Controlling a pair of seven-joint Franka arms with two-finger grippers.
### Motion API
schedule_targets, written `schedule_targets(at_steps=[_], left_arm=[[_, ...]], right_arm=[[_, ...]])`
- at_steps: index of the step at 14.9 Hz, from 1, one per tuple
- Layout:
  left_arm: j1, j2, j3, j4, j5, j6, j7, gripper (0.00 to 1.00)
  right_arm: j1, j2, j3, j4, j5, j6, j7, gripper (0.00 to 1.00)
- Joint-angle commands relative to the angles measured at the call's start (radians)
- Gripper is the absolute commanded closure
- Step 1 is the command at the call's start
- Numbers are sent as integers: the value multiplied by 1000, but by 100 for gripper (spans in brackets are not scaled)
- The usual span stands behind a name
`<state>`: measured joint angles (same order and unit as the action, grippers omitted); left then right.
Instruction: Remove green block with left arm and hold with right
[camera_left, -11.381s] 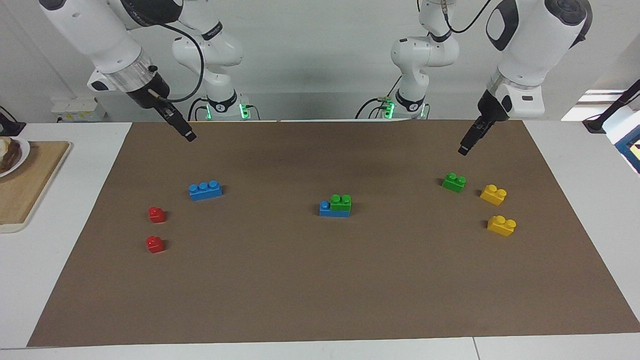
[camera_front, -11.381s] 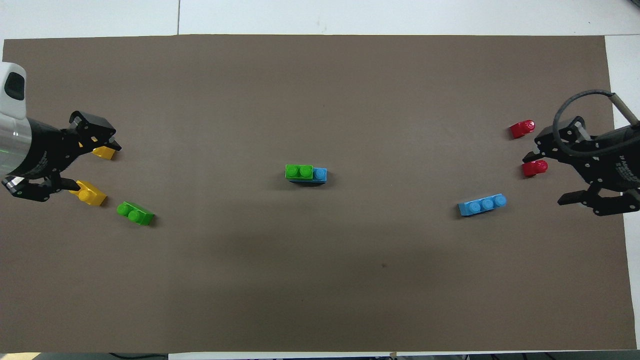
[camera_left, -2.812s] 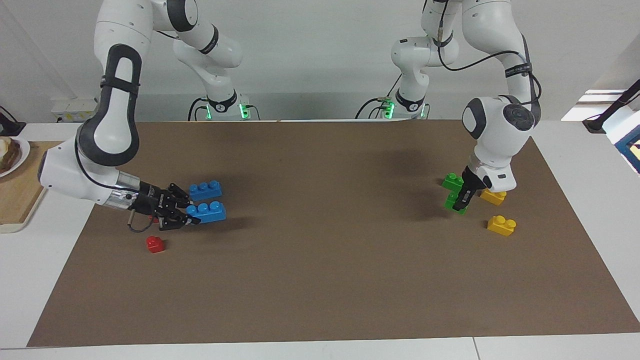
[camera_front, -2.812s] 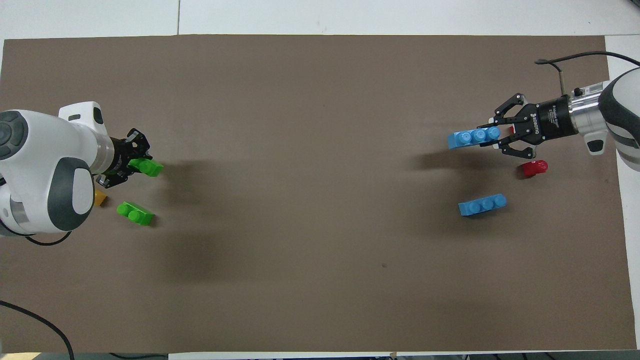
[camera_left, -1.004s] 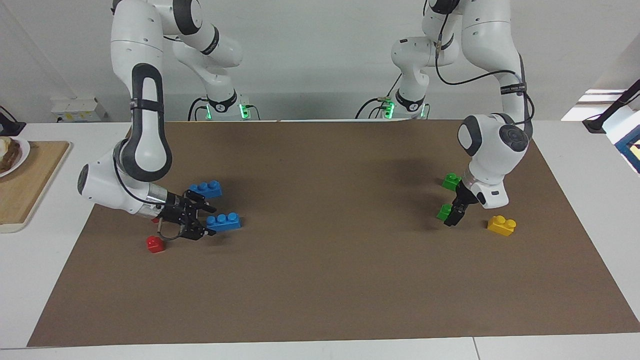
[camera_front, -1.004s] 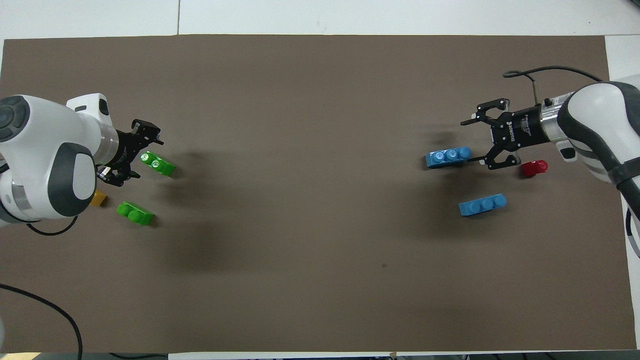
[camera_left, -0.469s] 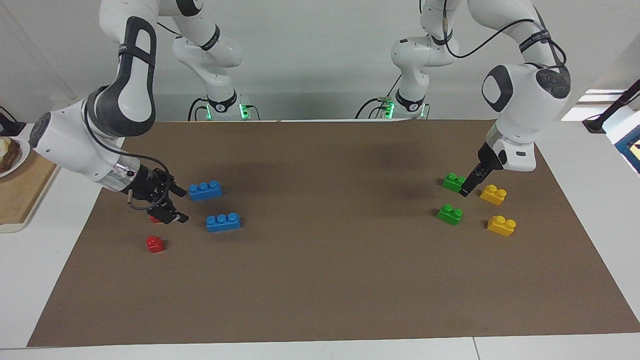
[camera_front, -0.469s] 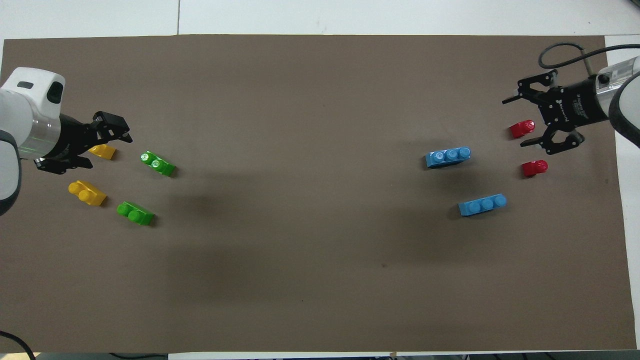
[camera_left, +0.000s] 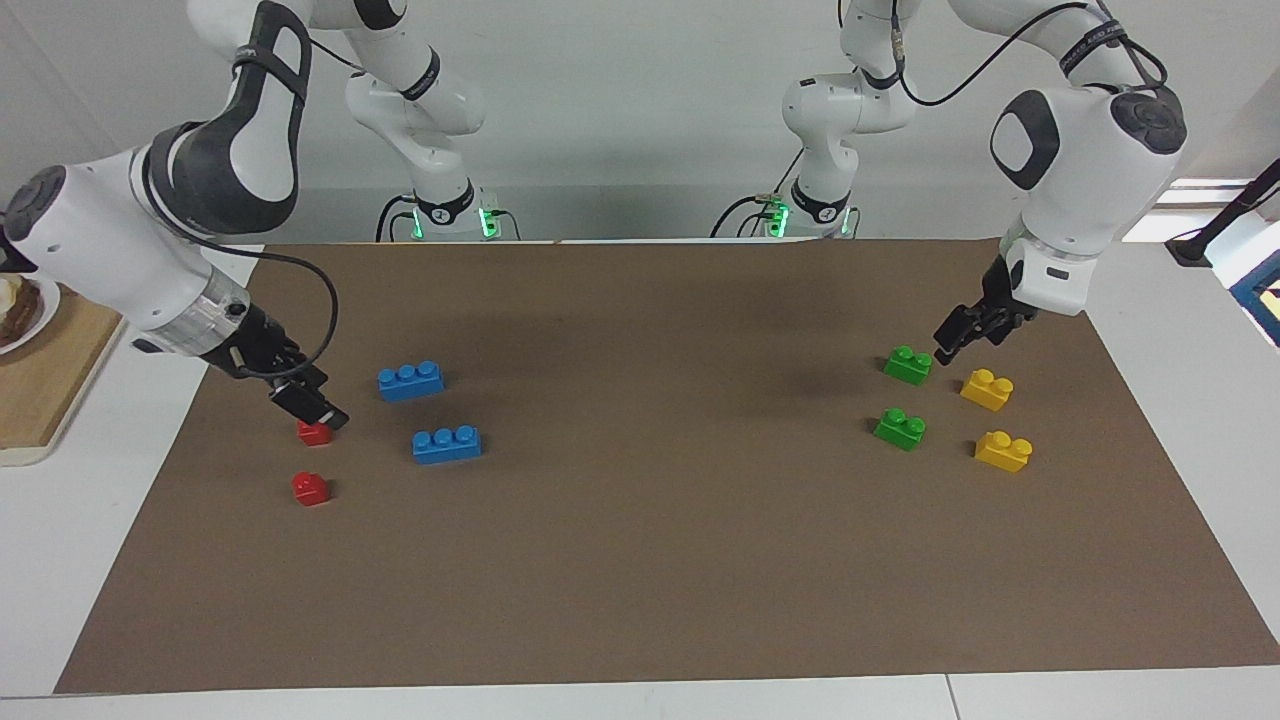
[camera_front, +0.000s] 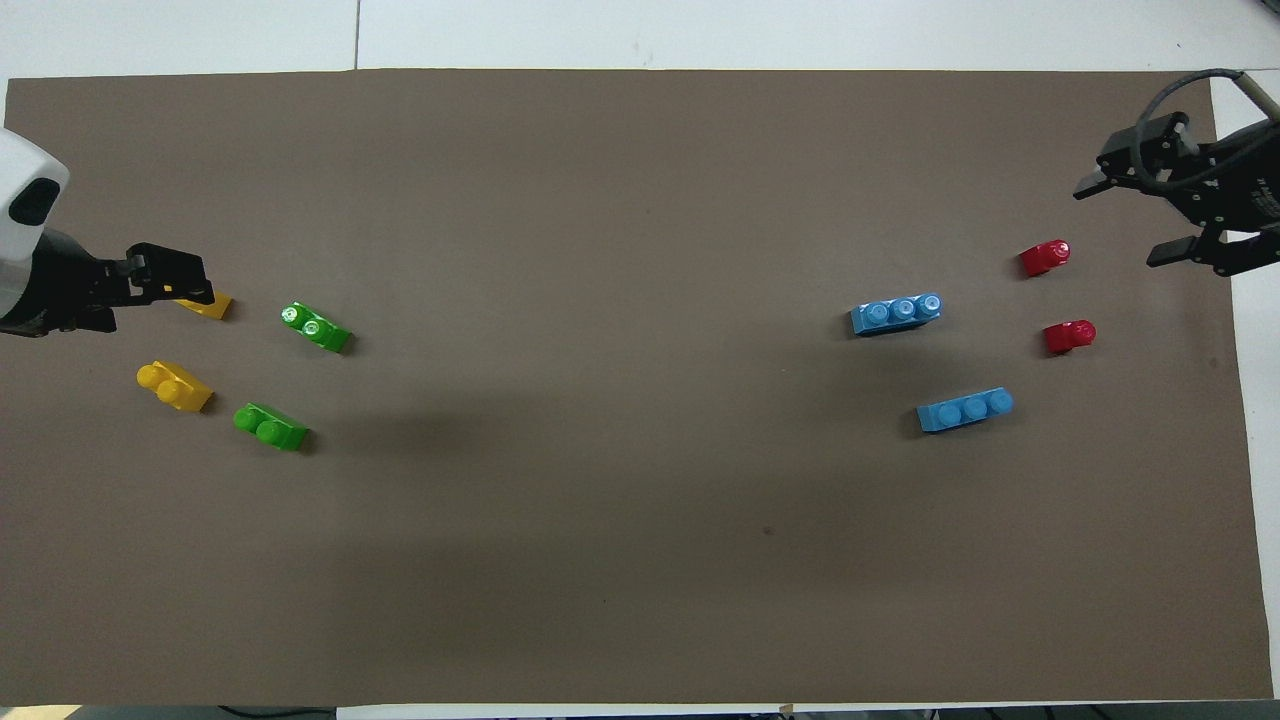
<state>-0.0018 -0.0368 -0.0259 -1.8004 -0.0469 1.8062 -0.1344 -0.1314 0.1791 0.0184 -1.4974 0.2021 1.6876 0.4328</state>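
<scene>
the green block (camera_left: 900, 428) (camera_front: 316, 327) lies flat on the brown mat (camera_left: 640, 560) at the left arm's end, beside a second green brick (camera_left: 907, 364). left gripper (camera_left: 958, 334) hangs above the yellow bricks; its fingers are parted. right gripper (camera_front: 1150, 218) is spread, holding nothing, above the red bricks.

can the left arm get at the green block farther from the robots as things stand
Probably yes. The left gripper hangs over that end of the mat, the green block lies apart from the other green brick and yellow bricks, uncovered.
</scene>
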Motion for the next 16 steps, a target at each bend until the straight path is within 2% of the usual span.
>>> schedule_targets(at_steps=[1,4,6,10,12,16], left_arm=[[11,-32,-6,-7,18,-41,78,0],[8,-51,-3,-4,21,-65,76,0],[-6,-64,4,-4,50,-100,81,0],[-9,-69,-2,-5,67,-103,93,0],[-7,-68,0,-5,59,-97,91,0],[-9,-68,4,-4,56,-106,91,0]], right_arm=[[9,-67,5,14,-82,-77,-190,3],[9,-90,11,49,-128,-199,-440,3],[10,-128,14,42,-173,-245,-512,3],[27,-224,22,-52,-179,-267,-508,3],[29,-224,22,-52,-179,-270,-517,0],[30,-219,25,-43,-178,-244,-516,0]])
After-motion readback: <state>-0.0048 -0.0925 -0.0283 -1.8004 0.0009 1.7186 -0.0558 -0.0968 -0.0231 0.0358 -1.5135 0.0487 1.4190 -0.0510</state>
